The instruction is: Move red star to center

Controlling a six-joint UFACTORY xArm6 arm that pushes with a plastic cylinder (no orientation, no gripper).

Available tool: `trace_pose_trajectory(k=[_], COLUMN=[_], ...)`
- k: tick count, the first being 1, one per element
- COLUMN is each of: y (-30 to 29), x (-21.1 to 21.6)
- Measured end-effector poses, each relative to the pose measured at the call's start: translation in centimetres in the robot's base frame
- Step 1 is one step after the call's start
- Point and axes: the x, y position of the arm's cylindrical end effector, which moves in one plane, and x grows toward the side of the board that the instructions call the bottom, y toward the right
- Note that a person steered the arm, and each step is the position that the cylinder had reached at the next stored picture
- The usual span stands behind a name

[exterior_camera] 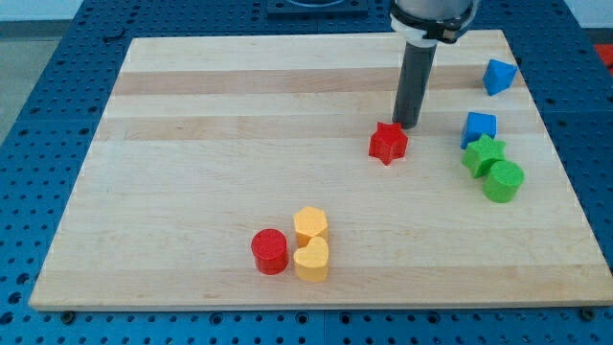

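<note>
Red star [388, 143]: on board [192, 144], right of centre. My tip [407, 126]: plain rod, no jaws, nothing gripped; just above-right of star, touching or nearly so, can't tell. Right of star: blue cube [479, 127], green star [483, 154], green cylinder [504, 180].

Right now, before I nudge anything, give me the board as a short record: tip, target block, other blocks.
tip: my tip sits at the upper right edge of the red star, touching or nearly so
target position: red star lies right of the centre of the board
right group: blue cube, green star and green cylinder, packed close
far right top: blue block, alone, shape unclear
bottom group: red cylinder, yellow block, yellow heart, close together
path toward centre: no block to the star's left
</note>
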Motion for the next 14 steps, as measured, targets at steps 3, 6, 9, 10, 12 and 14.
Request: trace_pose_trajectory(k=[3,6,9,10,12,14], y=[0.0,0.9,-1.2,0.0,-1.4,-10.9], x=[-0.1,6.0,6.5,7.0,3.0,1.4])
